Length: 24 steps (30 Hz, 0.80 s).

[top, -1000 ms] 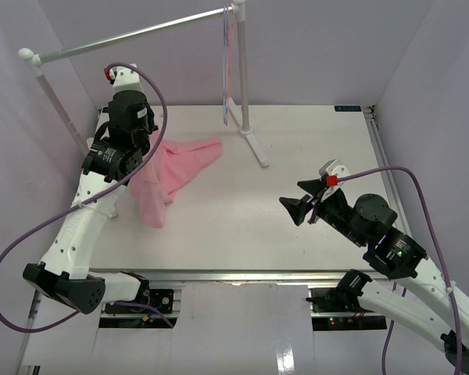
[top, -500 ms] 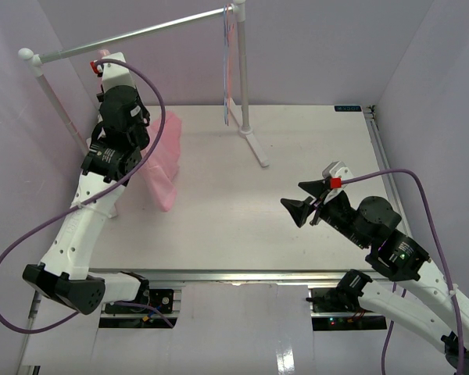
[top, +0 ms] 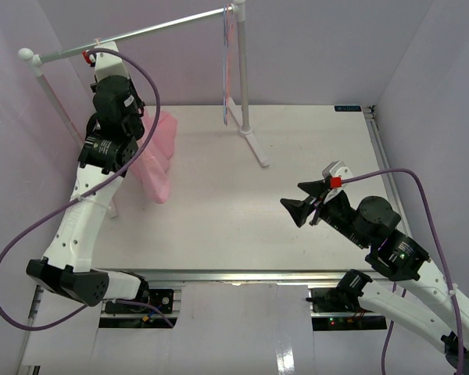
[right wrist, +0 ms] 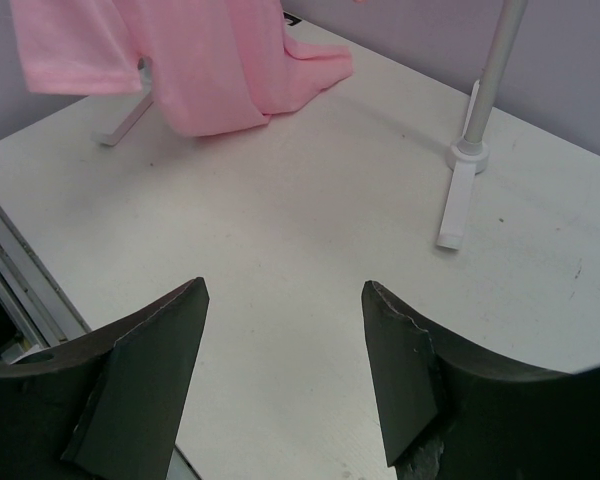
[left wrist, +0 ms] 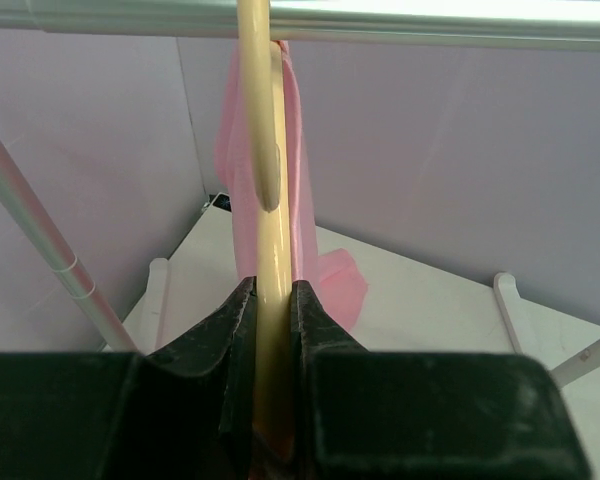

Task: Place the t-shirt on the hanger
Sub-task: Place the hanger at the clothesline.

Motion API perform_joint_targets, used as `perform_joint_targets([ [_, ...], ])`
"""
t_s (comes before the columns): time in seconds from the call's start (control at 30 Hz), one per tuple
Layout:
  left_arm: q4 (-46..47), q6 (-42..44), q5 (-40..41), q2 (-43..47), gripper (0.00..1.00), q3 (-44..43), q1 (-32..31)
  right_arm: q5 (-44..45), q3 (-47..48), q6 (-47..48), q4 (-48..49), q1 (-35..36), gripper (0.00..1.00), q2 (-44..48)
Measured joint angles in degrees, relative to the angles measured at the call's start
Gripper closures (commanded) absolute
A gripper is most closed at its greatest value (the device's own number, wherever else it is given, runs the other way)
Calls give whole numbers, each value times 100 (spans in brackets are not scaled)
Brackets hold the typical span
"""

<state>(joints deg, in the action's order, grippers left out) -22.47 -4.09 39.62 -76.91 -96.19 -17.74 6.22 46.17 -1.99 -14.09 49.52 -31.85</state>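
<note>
Lilac walls box in a white tabletop (top: 297, 148). From above, your left gripper (top: 96, 62) sits up at the silver rack rail (top: 164, 27), the light pink cotton t-shirt (top: 155, 152) trailing below. Your right gripper (top: 295, 197) hovers open and empty, well apart.

On the left wrist, the jaws clamp the pale tan wooden hanger (left wrist: 270, 250), shirt draped behind it. Set it squarely over the rail (its top end is hidden here) before releasing, I'd say.

On the right wrist, the shirt's hem hangs above the table. No writing reads; one table-edge label (top: 348, 108) is too small.

From above, my left arm (top: 109, 117) hides the hanger (left wrist: 268, 240); wrist view cuts off its top, t-shirt (left wrist: 305, 230) partly behind it.
</note>
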Motion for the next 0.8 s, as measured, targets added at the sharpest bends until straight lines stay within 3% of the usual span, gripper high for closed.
perform_joint_targets([
  [0.43, -493, -594, -1110, -704, 100, -373, 846, 50, -73, -43, 10, 0, 30, 168],
  [0.8, -435, -724, -1597, -775, 100, 37, 1017, 10, -109, -36, 13, 0, 30, 283],
])
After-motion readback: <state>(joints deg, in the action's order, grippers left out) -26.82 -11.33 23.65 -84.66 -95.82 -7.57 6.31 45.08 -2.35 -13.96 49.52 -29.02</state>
